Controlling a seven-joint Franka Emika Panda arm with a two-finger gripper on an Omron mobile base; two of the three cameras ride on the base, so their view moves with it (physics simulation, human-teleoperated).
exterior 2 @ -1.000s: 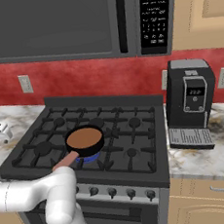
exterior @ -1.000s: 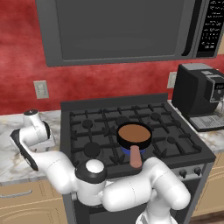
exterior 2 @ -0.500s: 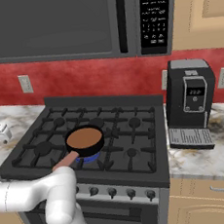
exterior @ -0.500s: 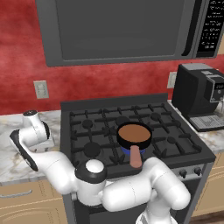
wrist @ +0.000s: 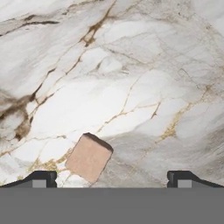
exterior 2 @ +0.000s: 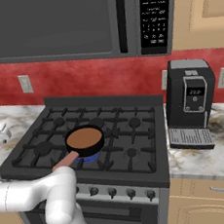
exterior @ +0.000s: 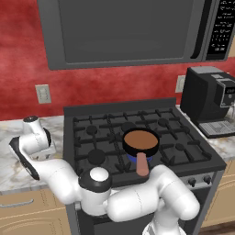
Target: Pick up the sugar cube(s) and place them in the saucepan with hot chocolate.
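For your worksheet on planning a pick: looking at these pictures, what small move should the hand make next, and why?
Probably shift sideways toward the left fingertip, then lower. In the hand view the sugar cube lies on the marble counter, off centre and close to the left fingertip. The hand is open and holds nothing, so centring first should let both fingers straddle the cube.

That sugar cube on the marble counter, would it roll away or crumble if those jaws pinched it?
The sugar cube probably won't roll: it lies on a flat face on the marble counter. It looks tiny and likely very light, so a nudge might slide it. Its grainy surface suggests a hard pinch could crumble it.
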